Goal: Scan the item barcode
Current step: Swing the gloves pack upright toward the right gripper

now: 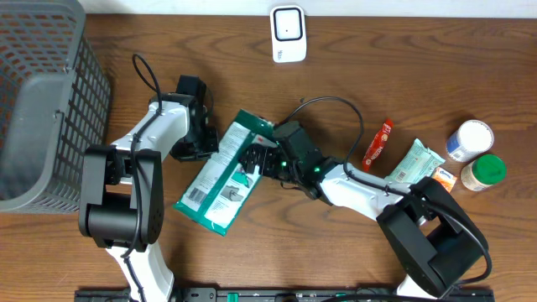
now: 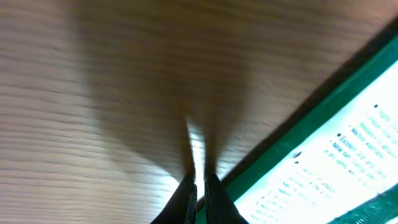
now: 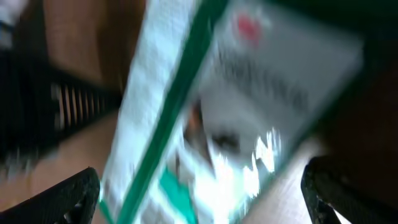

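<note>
the pack (image 1: 225,172) lay slantwise on the table (image 1: 352,75), mid-scene, well below the scanner (image 1: 288,33). the left gripper (image 2: 200,186) was closed beside the pack's left edge, seemingly pinching nothing, though that view was blurred. the right gripper (image 1: 254,159) stood wide open over the pack's right side.

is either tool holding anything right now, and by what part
Nothing looks held: the left tool is shut beside the edge of the flat green-and-white plastic pack; the right tool stands open over it.
</note>
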`<state>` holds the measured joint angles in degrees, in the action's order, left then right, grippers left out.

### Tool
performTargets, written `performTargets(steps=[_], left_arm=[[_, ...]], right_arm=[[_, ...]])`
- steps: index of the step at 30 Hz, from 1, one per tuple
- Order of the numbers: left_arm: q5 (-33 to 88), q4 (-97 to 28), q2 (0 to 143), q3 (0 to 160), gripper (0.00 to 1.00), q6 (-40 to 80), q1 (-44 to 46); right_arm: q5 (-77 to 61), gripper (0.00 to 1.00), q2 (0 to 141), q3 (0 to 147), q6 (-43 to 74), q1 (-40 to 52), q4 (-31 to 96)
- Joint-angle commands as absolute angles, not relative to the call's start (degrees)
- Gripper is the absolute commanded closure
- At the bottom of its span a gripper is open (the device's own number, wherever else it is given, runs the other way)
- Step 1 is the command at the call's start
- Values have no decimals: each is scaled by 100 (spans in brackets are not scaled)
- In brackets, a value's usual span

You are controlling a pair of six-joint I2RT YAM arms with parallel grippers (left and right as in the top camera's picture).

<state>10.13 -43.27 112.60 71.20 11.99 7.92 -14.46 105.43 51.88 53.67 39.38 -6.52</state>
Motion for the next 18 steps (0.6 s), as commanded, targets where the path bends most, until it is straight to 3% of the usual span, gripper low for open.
performTargets(steps=[1,9,18], left_arm=[[2200,-4364,11572,6834,92,1232,823],[2786,-4274,11572,6834,92,1319,972],[2563,-4335,11572,6834,92,1317,1188]], right_arm=[[-698,1,10685,5083,5459,3813,-829],[-1581,1,10685,5083,5461,3817,-777],[-2296,1,10685,5083,5457,3835,878]])
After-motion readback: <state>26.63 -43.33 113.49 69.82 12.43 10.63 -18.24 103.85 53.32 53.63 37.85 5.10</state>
